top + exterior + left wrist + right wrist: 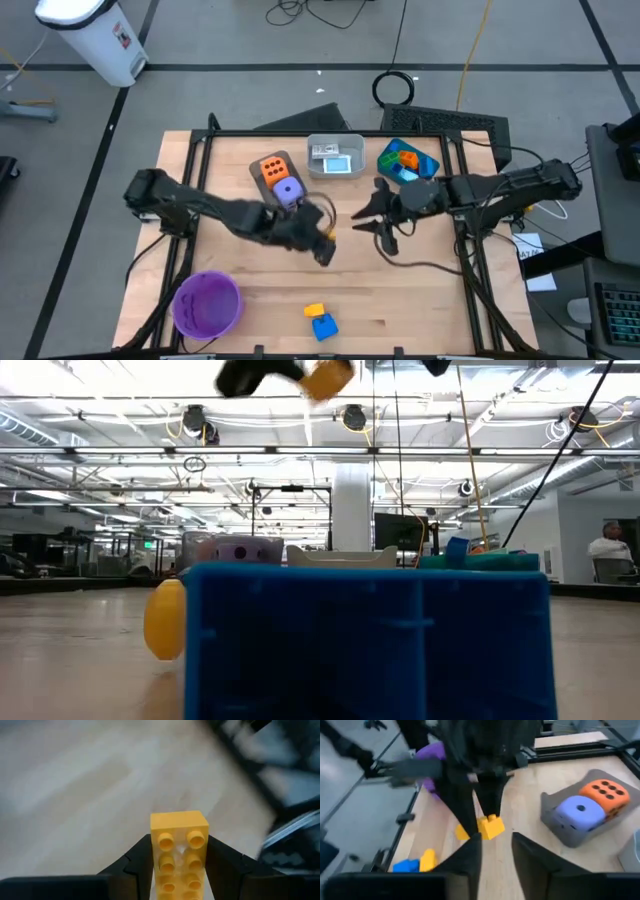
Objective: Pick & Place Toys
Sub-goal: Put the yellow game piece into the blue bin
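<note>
Left gripper raised above the middle of the bench, clenched on a yellow brick, 1 finger pressed to each long side, studs facing the wrist camera. Same brick seen in the low view high above the bench surface, clear of everything below.

Right gripper close by, facing the left one across a small gap, fingers parted with nothing between them; released, holding no toy.

On the front part of the bench, 1 small yellow brick touching 1 blue brick, well apart from both grippers. Blue brick filling the foreground of the low view, the yellow one just beside it.

Toward the back of the bench, a grey bin with an orange dotted die and a purple dotted die resting in it, touching each other. Beside it, a light grey bin with flat whitish and light blue pieces inside. Farther to the robot's right, a teal bin holding several bricks, blue, orange and green among them.

Purple round bowl at the front on the robot's left.
</note>
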{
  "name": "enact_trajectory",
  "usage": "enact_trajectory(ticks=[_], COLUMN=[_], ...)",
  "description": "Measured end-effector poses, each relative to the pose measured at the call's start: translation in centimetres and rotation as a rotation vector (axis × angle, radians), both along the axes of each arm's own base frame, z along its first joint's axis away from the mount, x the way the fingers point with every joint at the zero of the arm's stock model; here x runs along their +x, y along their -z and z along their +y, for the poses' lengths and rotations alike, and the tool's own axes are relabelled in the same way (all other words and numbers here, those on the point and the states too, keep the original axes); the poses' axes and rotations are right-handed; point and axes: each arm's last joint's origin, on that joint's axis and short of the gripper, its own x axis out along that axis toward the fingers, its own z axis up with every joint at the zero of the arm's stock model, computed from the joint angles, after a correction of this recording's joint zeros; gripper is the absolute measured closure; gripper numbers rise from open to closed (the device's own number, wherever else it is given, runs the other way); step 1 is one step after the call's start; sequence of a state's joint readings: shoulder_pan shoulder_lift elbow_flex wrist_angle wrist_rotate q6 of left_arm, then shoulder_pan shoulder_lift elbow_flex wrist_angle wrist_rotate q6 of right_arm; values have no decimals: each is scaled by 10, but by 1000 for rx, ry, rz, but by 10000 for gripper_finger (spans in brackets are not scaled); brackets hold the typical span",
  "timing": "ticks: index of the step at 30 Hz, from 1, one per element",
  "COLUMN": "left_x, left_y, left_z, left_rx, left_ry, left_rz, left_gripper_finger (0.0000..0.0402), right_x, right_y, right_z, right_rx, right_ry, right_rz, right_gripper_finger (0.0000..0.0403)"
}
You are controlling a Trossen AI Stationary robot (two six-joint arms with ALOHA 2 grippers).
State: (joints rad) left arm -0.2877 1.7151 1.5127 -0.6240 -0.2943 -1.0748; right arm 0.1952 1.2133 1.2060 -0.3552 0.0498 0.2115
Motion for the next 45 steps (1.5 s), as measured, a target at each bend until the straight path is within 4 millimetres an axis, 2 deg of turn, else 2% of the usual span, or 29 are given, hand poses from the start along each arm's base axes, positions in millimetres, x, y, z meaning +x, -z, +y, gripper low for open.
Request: enact_trajectory(ticks=[5,9,14,18,26,35,40,45], left_x=[6,11,14,14,19,22,23,24], left_y=[-35,-39,-42,-43,-56,-64,-68,-72], left_z=[32,48,55,56,57,62,49,54], left_rx=[84,138,172,186,214,213,155,226], left_ry=[13,48,86,97,115,182,327,266], left_rz=[-222,-259,-285,-294,-422,-511,-580,-608], left_gripper_finger=[256,256,256,256,256,256,256,256], right_x=[6,8,3,-5,-24,-24,-25,-26], right_y=[3,10,16,14,-9,-12,-15,-15], right_z=[-10,-17,-27,-36,-50,-57,-74,-75], right_rx=[91,197,225,229,225,197,200,304], right_ry=[0,-40,-13,9,53,87,210,103], right_rz=[-50,-93,-140,-198,-347,-380,-432,-467], right_gripper_finger=[231,191,164,159,170,183,190,190])
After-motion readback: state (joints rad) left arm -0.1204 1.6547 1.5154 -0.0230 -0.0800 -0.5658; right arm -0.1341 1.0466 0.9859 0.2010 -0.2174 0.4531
